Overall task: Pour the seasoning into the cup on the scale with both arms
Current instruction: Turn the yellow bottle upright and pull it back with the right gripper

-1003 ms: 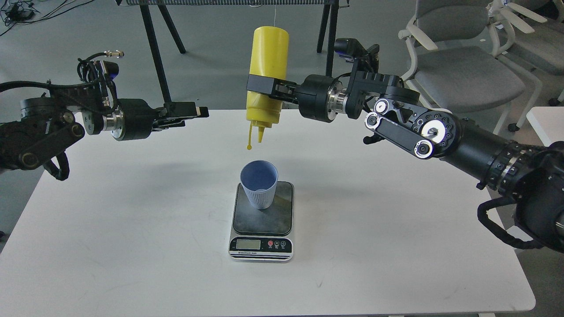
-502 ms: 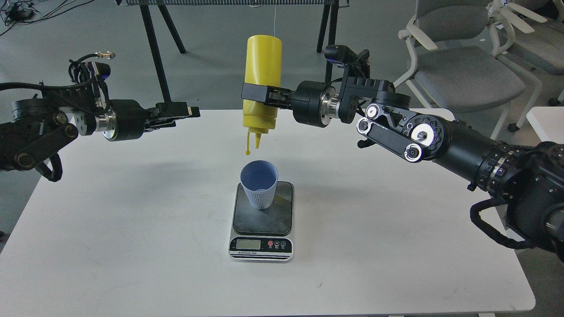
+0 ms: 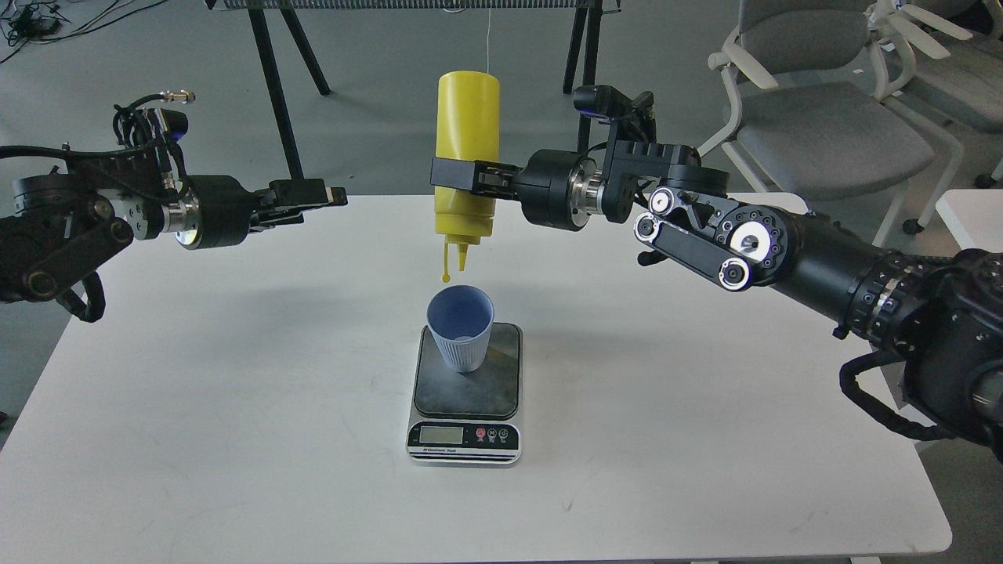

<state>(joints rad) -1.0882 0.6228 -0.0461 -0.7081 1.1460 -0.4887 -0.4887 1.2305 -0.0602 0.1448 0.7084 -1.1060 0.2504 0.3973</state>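
The yellow seasoning bottle (image 3: 468, 149) hangs upside down, nozzle pointing down, its tethered cap strap dangling just above the cup. My right gripper (image 3: 458, 175) is shut on the bottle's lower body. The light-blue cup (image 3: 461, 327) stands upright on the dark plate of the scale (image 3: 467, 392), directly below the nozzle, with a small gap between them. My left gripper (image 3: 325, 194) is held in the air to the left of the bottle, apart from it and holding nothing; its fingers are too dark to tell apart.
The white table (image 3: 235, 407) carries only the scale. Black tripod legs (image 3: 276, 86) stand behind the table's far edge. Grey office chairs (image 3: 823, 117) stand at the back right, and a second white table corner (image 3: 972, 215) shows at the right.
My right gripper moved the inverted bottle left and then down, so the nozzle is closer above the cup. My left arm drew back to the left.
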